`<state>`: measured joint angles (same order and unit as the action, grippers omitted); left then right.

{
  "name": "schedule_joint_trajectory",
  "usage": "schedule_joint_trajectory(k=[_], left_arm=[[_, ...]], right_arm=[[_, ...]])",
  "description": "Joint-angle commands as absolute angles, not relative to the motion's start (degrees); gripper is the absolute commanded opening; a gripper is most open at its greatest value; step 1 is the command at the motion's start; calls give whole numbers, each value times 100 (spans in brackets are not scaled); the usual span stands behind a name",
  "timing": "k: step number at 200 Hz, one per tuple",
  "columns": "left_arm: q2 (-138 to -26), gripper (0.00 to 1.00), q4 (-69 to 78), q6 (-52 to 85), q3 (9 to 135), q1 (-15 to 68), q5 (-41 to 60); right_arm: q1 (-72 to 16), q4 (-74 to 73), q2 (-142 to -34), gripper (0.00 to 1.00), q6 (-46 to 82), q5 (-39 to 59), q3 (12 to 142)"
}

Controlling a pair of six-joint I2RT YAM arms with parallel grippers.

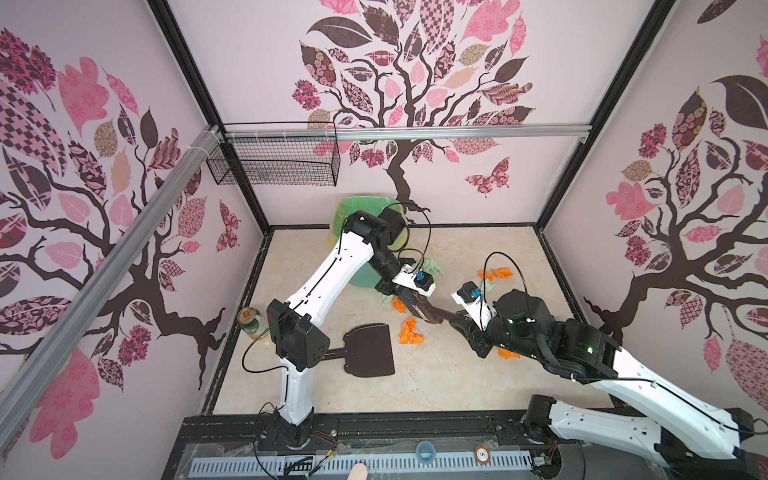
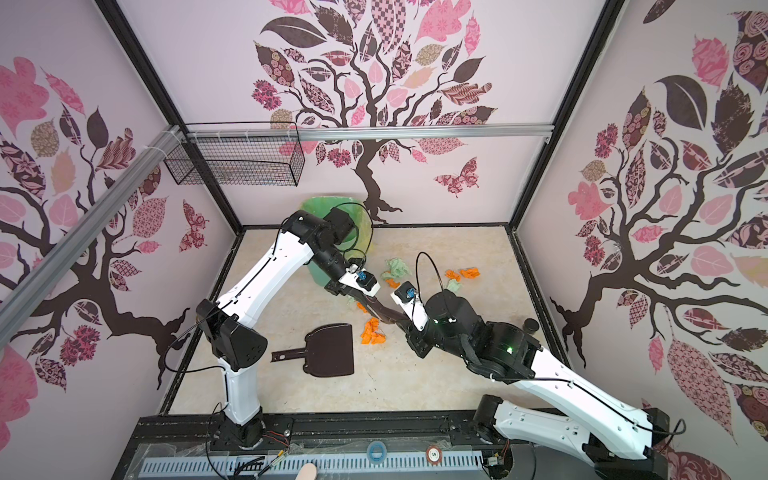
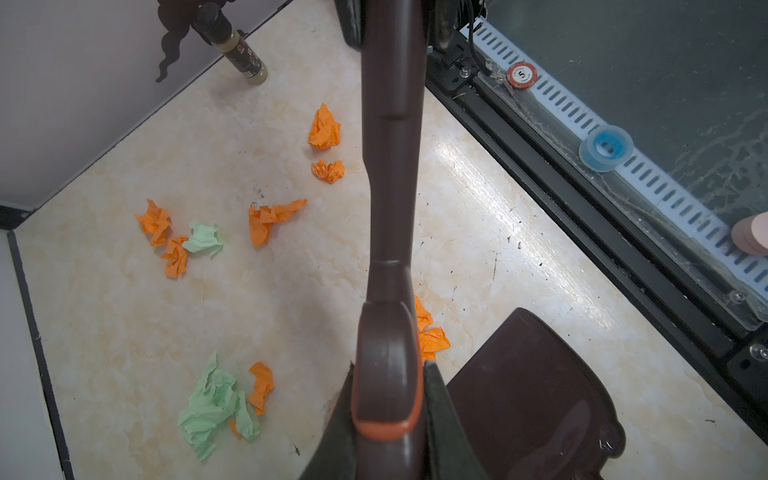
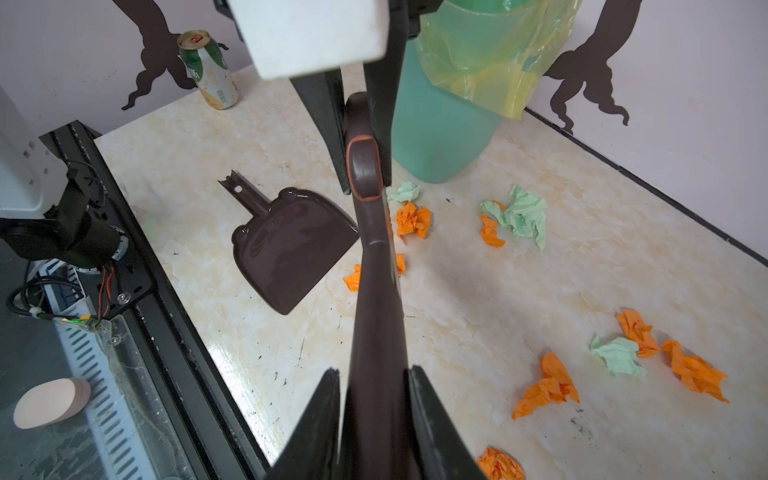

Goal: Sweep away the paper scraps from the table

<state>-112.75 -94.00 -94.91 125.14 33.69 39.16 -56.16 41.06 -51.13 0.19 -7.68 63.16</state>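
Orange and mint-green paper scraps (image 1: 409,330) (image 2: 372,332) (image 3: 266,220) (image 4: 523,214) lie scattered over the middle and right of the beige table (image 1: 436,386). A brown brush handle (image 1: 432,312) (image 2: 384,313) (image 3: 390,187) (image 4: 376,291) with orange trim hangs above them, spanning both grippers. My left gripper (image 1: 411,303) (image 3: 390,365) is shut on its orange-trimmed end. My right gripper (image 1: 459,320) (image 4: 374,370) has its jaws closed against the opposite end. The bristles show only partly.
A brown dustpan (image 1: 370,351) (image 4: 286,249) lies flat in front of the left arm. A green bin (image 1: 361,274) (image 4: 440,124) with a yellow-green liner stands at the back. A can (image 1: 248,322) sits at the left edge, a bottle (image 3: 237,45) at the right wall.
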Motion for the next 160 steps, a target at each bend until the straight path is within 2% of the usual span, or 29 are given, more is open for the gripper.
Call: schedule_joint_trajectory(k=[1,10,17,28,36,76,160], left_arm=[[-11000,0,-10012,-9272,12392,3516,4666],[-10948,0,-9885,-9214,12305,3517,4675],[-10904,5,-9779,-9175,12235,3508,4684],[-10835,29,-9583,-9051,12129,3508,4692],[-10798,36,-9471,-8992,12075,3503,4708],[-10775,41,-9345,-8878,12067,3463,4868],[-10753,42,-9211,-9009,11700,3299,4698]], right_arm=[[-5634,3852,-5248,16,66,-554,6304],[-5634,3866,-5241,13,89,-538,6302],[-5634,3870,-5238,12,101,-548,6303],[-5635,3894,-5205,12,132,-561,6295],[-5635,3926,-5200,10,155,-586,6302],[-5634,3999,-5090,6,310,-667,6197],[-5634,4550,-5221,5,352,-694,6502]])
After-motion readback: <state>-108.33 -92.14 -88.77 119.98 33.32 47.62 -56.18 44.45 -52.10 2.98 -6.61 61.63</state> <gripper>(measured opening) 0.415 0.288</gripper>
